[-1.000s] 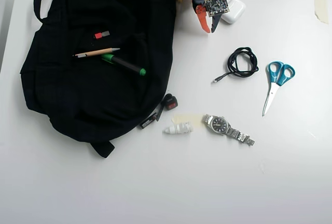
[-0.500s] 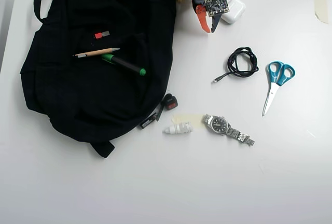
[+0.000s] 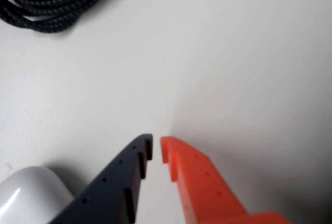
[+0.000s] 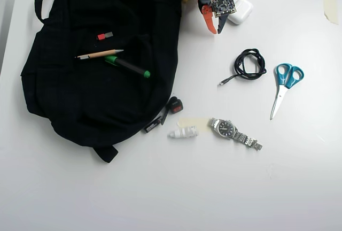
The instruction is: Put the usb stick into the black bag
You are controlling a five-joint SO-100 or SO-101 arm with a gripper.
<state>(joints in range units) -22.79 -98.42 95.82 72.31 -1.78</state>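
The black bag lies flat on the left of the white table in the overhead view. The usb stick, red with a grey end, lies on top of the bag's fabric near its upper middle. My gripper is at the top centre, well to the right of the bag and pointing down at the bare table. In the wrist view the gripper has its dark and orange fingers almost touching, with nothing between them. The bag and the stick are out of the wrist view.
A pencil and a green pen lie on the bag. A white case sits beside the gripper. A coiled black cable, scissors, a watch, a white ribbed piece and a small black object lie on the table.
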